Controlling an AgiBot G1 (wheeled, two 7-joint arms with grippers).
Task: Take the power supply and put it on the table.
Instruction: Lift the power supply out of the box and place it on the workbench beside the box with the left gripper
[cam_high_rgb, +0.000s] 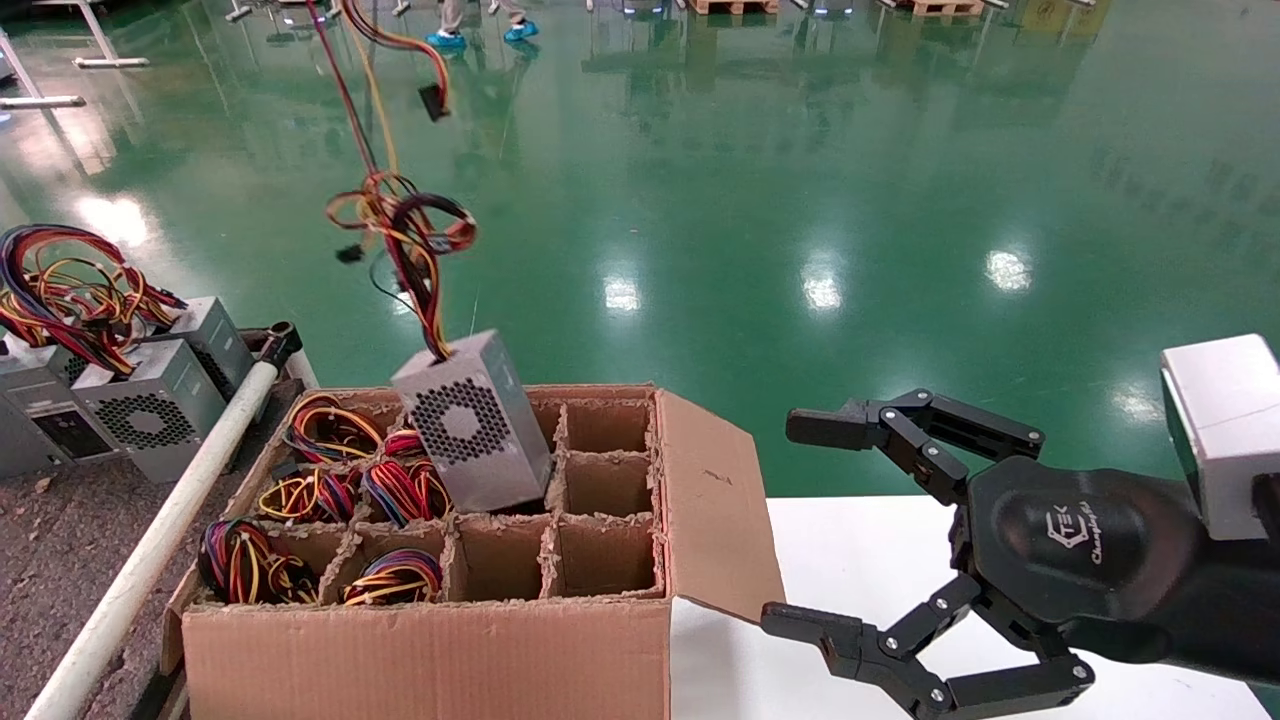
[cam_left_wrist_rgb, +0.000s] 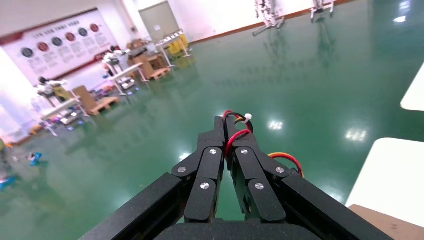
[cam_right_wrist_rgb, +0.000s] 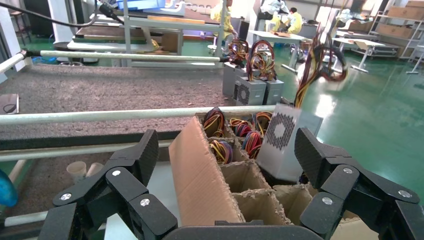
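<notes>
The power supply (cam_high_rgb: 465, 425), a grey metal box with a round fan grille, hangs tilted with its lower end above a compartment of the cardboard box (cam_high_rgb: 430, 650). Its red, yellow and black wires (cam_high_rgb: 405, 225) run up out of the head view. My left gripper (cam_left_wrist_rgb: 223, 122) is shut on those wires (cam_left_wrist_rgb: 235, 141), high above the green floor and outside the head view. My right gripper (cam_high_rgb: 790, 522) stands open beside the box's right flap, holding nothing. From the right wrist, the power supply (cam_right_wrist_rgb: 285, 142) shows beyond that gripper (cam_right_wrist_rgb: 225, 150). The speckled table (cam_high_rgb: 50, 540) lies left of the box.
Several other power supplies (cam_high_rgb: 130, 400) with wire bundles stand on the table behind the white tube rail (cam_high_rgb: 170, 520). Coloured wire coils (cam_high_rgb: 320, 495) fill the box's left compartments; the right ones are empty. A white tabletop (cam_high_rgb: 860, 560) lies under my right gripper.
</notes>
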